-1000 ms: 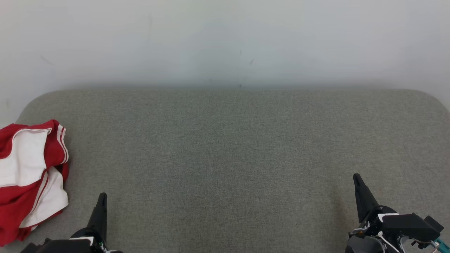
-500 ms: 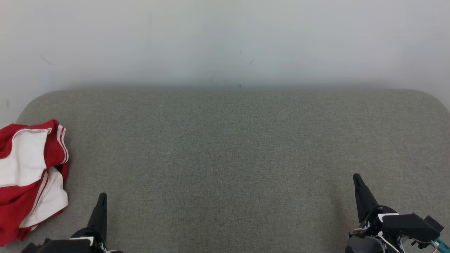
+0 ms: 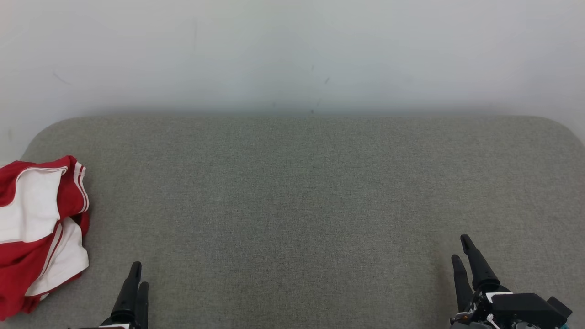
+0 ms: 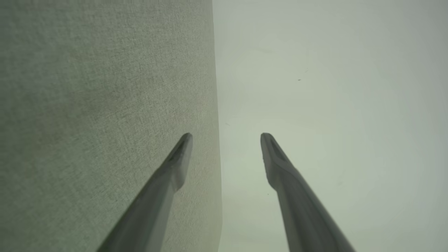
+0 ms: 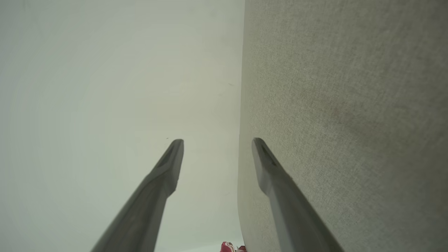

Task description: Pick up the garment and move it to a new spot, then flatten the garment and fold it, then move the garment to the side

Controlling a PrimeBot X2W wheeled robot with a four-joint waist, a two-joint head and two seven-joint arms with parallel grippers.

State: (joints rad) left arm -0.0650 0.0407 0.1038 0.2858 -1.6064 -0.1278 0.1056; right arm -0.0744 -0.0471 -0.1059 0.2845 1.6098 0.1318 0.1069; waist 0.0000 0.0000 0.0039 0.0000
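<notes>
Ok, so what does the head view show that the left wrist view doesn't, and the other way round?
Head view's own: the crumpled red and white garment lying at the left edge of the grey padded surface, and the right gripper low on the right, fingers parted, holding nothing. Left wrist view's own: a close look along the left gripper, its two fingers spread with an empty gap between them. Shared: the left gripper, the grey padded surface, and the pale wall behind it.

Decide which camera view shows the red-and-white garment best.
The head view: the red-and-white garment lies crumpled at the grey fabric surface's left edge, partly cropped. The right wrist view catches a red scrap of it at its bottom edge.
</notes>
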